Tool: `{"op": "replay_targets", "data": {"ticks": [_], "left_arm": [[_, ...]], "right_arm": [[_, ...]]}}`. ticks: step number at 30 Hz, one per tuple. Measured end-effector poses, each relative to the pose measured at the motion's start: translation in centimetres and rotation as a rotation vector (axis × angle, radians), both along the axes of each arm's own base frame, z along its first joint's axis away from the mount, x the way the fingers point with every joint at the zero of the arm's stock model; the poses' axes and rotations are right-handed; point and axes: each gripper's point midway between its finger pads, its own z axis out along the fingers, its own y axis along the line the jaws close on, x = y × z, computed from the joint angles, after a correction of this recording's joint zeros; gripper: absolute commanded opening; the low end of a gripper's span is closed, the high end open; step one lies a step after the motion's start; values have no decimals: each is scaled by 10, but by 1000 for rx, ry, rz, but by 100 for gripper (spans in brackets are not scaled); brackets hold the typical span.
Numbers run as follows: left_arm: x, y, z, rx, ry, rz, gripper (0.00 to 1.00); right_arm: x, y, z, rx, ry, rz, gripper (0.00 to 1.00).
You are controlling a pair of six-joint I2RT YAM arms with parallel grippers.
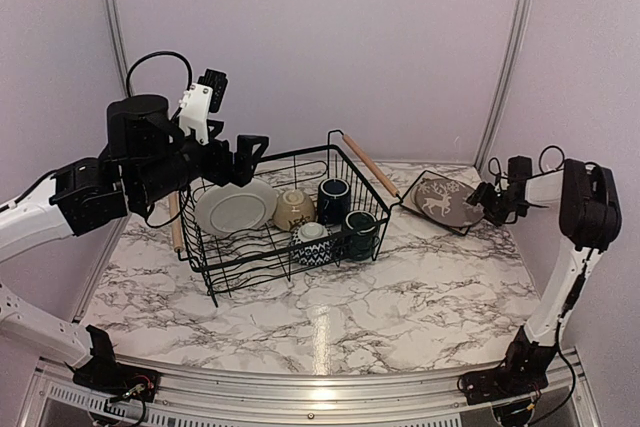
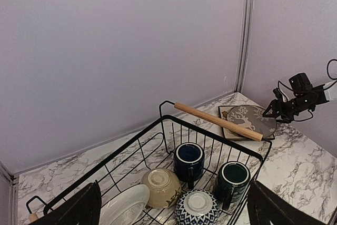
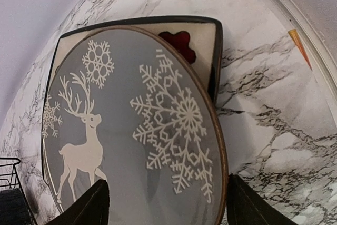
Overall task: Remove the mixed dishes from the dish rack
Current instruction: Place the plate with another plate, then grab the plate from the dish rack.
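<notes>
The dish rack [image 1: 215, 277] [image 2: 131, 140], black wire with wooden handles, stands mid-table. In it lie a white plate [image 1: 235, 209] [image 2: 124, 209], an upturned beige bowl [image 1: 294, 209] [image 2: 160, 187], an upturned blue patterned bowl [image 1: 313, 244] [image 2: 197, 209] and two mugs, one navy and one dark green. My left gripper [image 1: 245, 152] [image 2: 174, 185] hovers open above the rack's left half, holding nothing. The grey reindeer plate [image 1: 445, 202] [image 3: 131, 130] lies flat on a square floral plate [image 1: 413, 184] [image 3: 202, 38] right of the rack. My right gripper [image 1: 487, 199] [image 3: 167, 180] is open over that plate's near rim.
The rack's right wooden handle [image 1: 370, 164] [image 2: 218, 121] runs close to the stacked plates. The back wall and metal corner posts [image 1: 505, 57] bound the marble table [image 1: 400, 317]. The right arm's upright link [image 1: 560, 287] rises at the right edge.
</notes>
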Motion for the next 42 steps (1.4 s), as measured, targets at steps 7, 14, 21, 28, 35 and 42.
{"op": "replay_targets", "data": {"ticks": [7,14,21,28,35,42], "left_arm": [[0,0,-1,0,5,2,99],[1,3,-5,5,19,10,99],[22,25,-16,17,65,87,99],[68,57,-36,45,182,172,99],[113,85,-72,34,373,134,95],[133,76,-120,128,547,41,93]], "right_arm": [[20,15,-2,-23,8,39,72],[19,16,-4,-40,25,36,77],[-2,7,20,-140,16,24,98],[-34,17,83,-221,-106,67,99],[-63,36,114,-154,-258,116,98],[-64,55,144,-97,-366,192,98]]}}
